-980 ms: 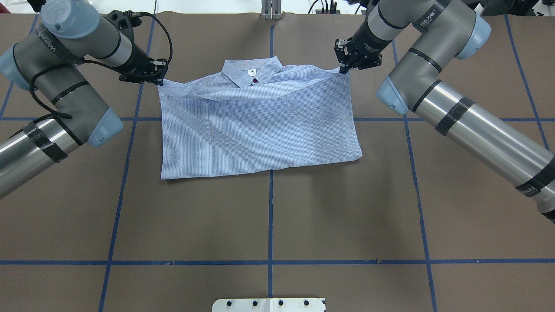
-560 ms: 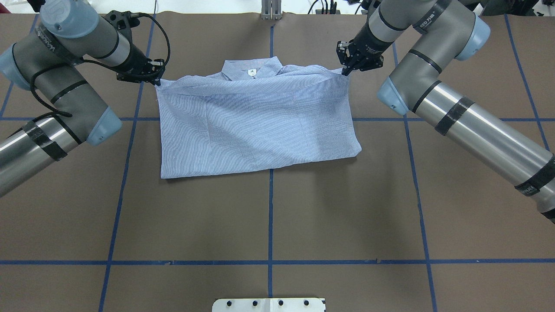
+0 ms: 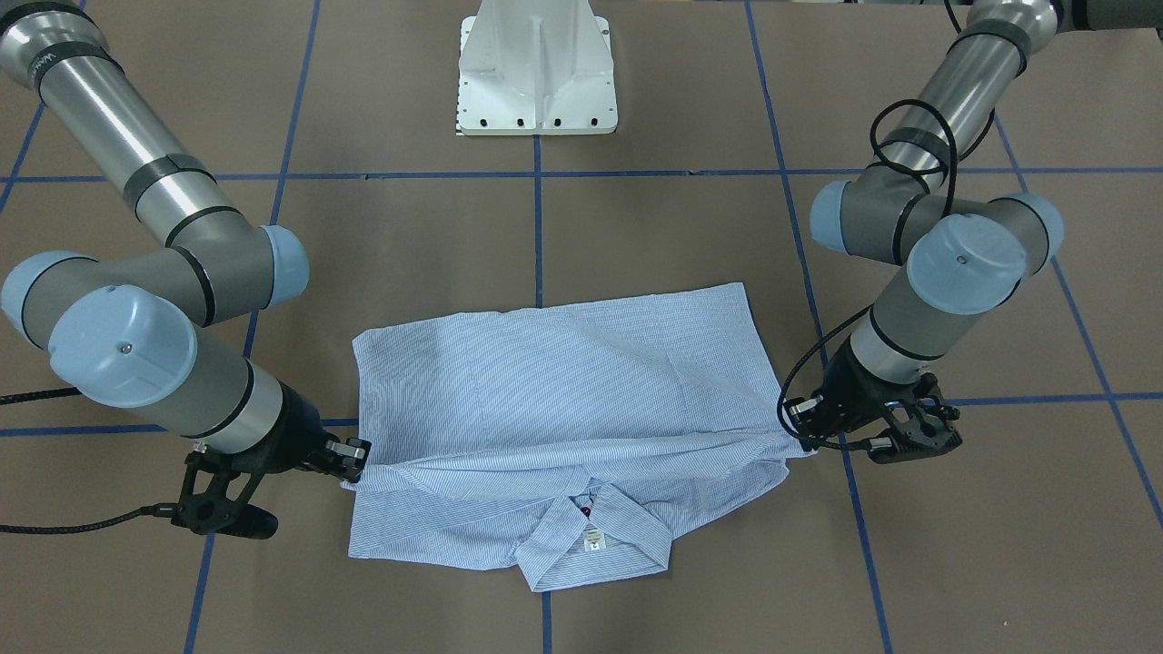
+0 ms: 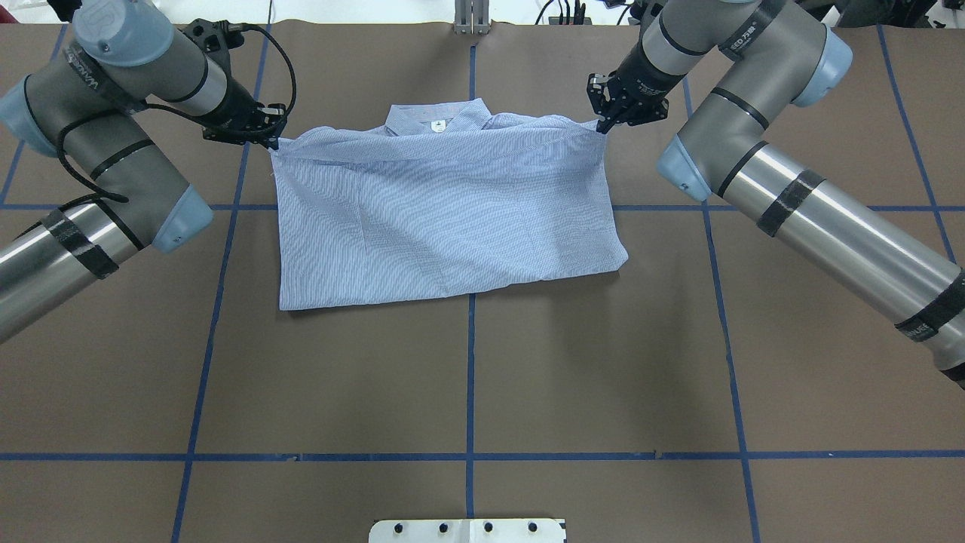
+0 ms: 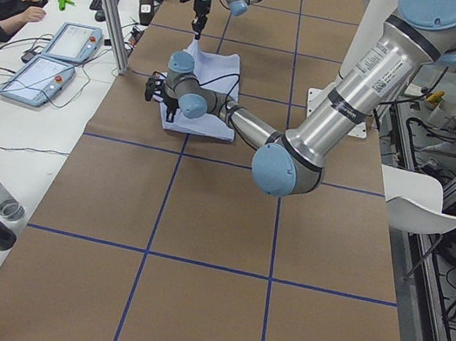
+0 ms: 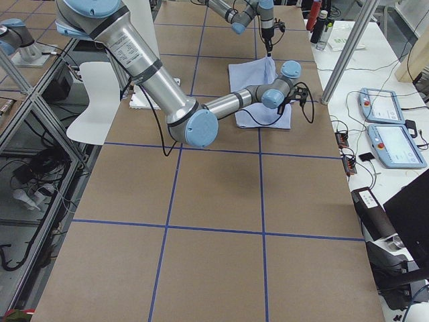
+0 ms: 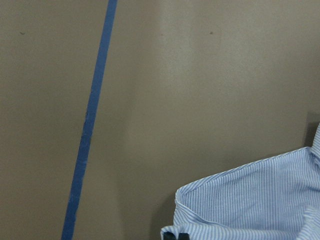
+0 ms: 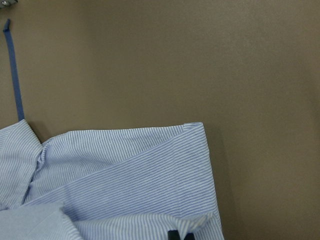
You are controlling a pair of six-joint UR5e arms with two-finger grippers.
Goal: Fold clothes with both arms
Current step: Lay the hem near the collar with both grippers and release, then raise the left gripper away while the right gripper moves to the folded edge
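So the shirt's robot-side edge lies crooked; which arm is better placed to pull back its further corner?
Right. That corner lies on the right gripper's side of the shirt; the left gripper would have to cross the whole of it. Both now pinch the far edge.

Overhead view. Bare table (image 4: 603,362) surface lay open from the shirt (image 4: 445,219) toward 6 o'clock, up to the pedestal base (image 4: 467,530). The left arm (image 4: 113,173) barred 9 o'clock and the right arm (image 4: 814,204) 3 o'clock, with the left gripper (image 4: 275,143) and right gripper (image 4: 601,127) pinching the shirt's 10 and 2 o'clock corners.
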